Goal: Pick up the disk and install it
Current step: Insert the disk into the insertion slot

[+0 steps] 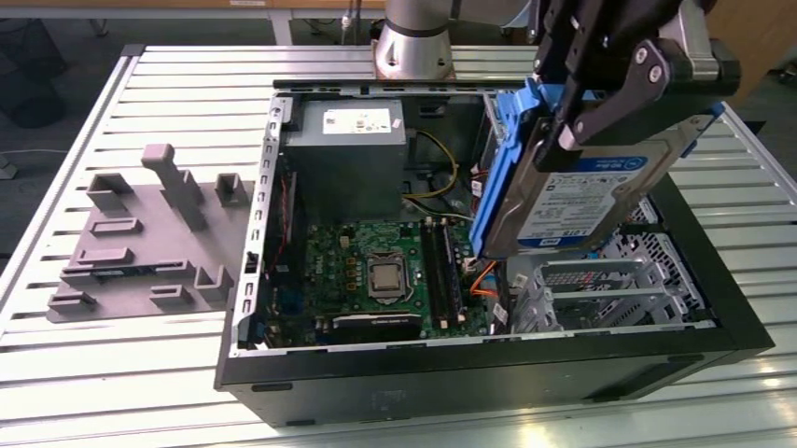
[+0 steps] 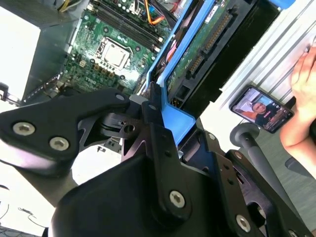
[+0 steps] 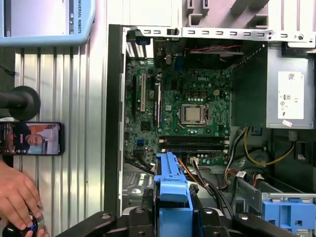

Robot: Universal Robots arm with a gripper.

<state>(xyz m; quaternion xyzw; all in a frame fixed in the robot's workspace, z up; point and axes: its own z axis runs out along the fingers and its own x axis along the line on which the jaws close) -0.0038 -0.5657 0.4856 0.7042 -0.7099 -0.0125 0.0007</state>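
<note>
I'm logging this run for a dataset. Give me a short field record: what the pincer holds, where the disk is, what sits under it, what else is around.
grasp: pincer shut on the disk
disk pose: tilted on edge, in the air above the open computer case, not seated
under disk: metal drive cage, beside the motherboard
table: slatted metal; grey fixture block at the exterior view's left of the case
person: a hand near a phone on the table
</note>
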